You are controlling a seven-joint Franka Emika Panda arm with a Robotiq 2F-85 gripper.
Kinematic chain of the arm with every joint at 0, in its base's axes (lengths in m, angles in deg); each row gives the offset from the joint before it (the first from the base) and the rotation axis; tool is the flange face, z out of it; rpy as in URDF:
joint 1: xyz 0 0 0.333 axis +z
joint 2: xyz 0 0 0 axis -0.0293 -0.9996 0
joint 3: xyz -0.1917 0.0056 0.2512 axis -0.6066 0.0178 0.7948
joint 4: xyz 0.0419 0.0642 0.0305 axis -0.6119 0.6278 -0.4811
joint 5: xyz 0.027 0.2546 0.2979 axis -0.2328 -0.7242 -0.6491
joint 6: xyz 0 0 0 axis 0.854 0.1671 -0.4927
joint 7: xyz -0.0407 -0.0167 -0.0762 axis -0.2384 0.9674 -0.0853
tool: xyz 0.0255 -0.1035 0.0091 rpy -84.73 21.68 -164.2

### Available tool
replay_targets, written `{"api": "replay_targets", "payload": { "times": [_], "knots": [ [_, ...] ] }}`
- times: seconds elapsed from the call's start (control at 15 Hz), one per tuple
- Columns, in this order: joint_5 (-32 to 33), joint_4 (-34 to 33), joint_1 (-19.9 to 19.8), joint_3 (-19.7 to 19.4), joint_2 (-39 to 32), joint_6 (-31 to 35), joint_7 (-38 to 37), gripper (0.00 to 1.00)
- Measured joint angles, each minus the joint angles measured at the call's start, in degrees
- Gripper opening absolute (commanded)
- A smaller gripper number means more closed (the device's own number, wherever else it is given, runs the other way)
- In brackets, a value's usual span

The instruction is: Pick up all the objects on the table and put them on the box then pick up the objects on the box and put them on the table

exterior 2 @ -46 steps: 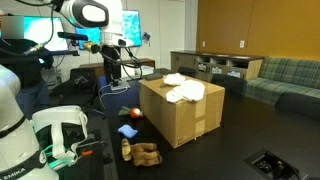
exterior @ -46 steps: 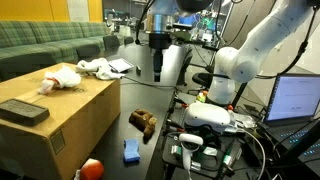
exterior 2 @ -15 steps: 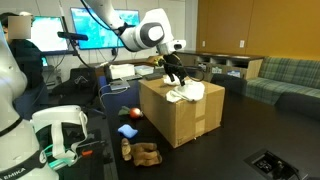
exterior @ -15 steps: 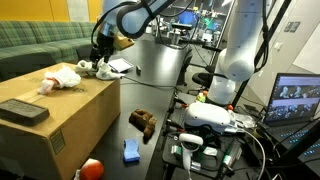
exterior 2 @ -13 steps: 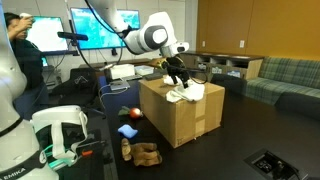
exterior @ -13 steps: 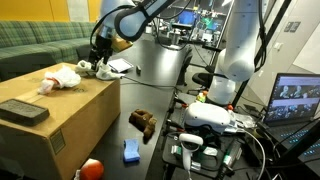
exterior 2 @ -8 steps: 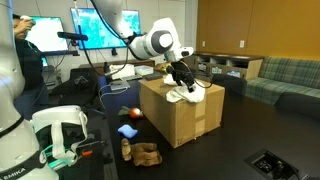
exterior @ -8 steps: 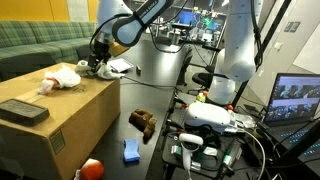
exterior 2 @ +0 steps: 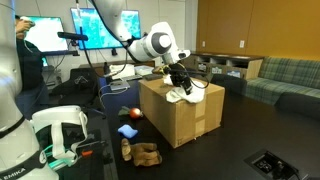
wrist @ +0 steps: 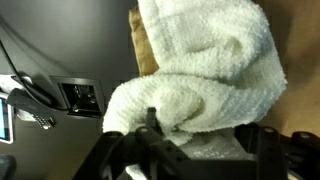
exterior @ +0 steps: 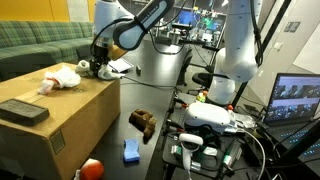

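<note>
One long black table (exterior 2: pixel 240 130) carries everything, and the tan cardboard box (exterior: pixel 80 120) stands on it, well left of the cluttered bench in that exterior view. The white arm (exterior: pixel 135 25) reaches over the far end of the box top. There a white towel (exterior 2: pixel 190 92) lies bunched, and the claw (exterior 2: pixel 180 80) is down on it. In the wrist view the claw (wrist: pixel 205 140) has its jaws wide, one on either side of a thick fold of the towel (wrist: pixel 210 70); whether they press it I cannot tell. Nearer on the box top lie a white crumpled bundle (exterior: pixel 62 78) and a flat black slab (exterior: pixel 25 110). On the table just right of the box lie a brown item (exterior: pixel 143 122), a blue item (exterior: pixel 131 150) and an orange-red ball (exterior: pixel 92 168).
</note>
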Motion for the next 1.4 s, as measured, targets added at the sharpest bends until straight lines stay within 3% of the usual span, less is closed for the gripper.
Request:
{"api": "replay_targets", "payload": {
  "times": [0.33,0.47,0.93,1.4],
  "knots": [
    [2.1,-0.1,1.4,0.0,1.1,-3.4,-2.9,0.08],
    [2.7,0.1,2.0,0.1,2.3,-5.1,-4.1,0.0],
    [7.9,4.8,2.5,2.0,12.9,-12.2,-12.6,0.02],
    [10.1,16.4,-4.9,4.3,26.8,-16.8,-18.9,0.02]
  ]
}}
